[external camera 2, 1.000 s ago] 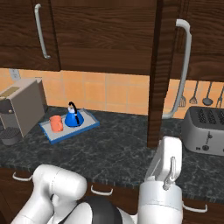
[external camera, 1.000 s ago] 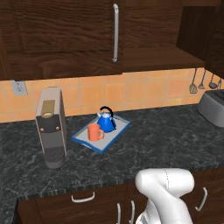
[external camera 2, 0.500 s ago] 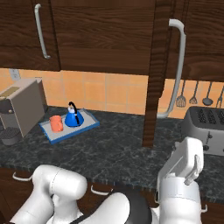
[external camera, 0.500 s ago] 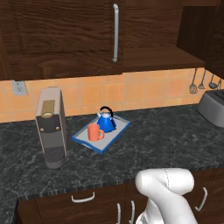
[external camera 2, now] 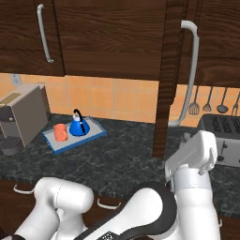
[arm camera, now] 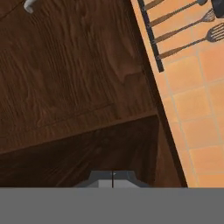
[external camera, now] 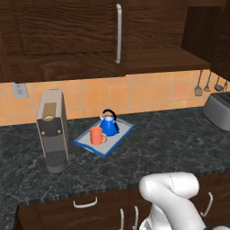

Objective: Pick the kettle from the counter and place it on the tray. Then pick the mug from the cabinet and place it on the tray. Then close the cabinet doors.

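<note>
Now end effector [arm camera: 113,179] below cabinet door [arm camera: 74,61]

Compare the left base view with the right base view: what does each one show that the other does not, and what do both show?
Left base view alone: the underside of the open cabinet.

Right base view alone: the open cabinet door seen edge-on with its curved silver handle, and the arm's white wrist beside it.

Both: the kettle and the mug on the tray, the coffee machine, the toaster and the hanging utensils.
</note>
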{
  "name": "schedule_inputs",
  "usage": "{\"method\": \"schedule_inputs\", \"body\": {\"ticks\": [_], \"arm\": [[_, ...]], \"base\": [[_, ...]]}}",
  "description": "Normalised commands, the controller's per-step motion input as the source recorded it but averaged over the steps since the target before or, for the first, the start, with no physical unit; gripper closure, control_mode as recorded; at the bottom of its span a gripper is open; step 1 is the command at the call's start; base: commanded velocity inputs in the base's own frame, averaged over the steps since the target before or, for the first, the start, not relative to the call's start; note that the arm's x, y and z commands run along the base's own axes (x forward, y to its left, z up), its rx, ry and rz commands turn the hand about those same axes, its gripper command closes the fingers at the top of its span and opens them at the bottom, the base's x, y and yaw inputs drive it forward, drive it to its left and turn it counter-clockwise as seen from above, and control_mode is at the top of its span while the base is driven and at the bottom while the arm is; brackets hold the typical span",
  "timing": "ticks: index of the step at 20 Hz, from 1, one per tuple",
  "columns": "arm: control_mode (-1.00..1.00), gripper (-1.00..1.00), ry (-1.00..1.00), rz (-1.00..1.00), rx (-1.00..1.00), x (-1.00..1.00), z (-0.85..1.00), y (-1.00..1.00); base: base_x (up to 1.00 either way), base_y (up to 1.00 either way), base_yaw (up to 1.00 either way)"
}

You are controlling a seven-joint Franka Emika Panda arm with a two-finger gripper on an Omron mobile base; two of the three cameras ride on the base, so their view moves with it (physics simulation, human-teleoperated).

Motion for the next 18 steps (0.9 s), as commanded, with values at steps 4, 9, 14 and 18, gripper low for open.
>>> {"method": "schedule_inputs", "body": {"ticks": [4,9,14,18], "arm": [[-1.00,1.00,-0.36,0.22,0.00,0.00,0.42,0.62],[-1.00,1.00,-0.37,0.21,0.00,0.05,0.44,0.87],[-1.00,1.00,-0.35,0.18,0.00,0.06,0.50,0.79],[-1.00,1.00,-0.17,0.17,0.00,0.43,0.40,0.37]], "base": [[0.00,0.00,0.00],[0.00,0.00,0.00],[0.00,0.00,0.00],[0.00,0.00,0.00]]}}
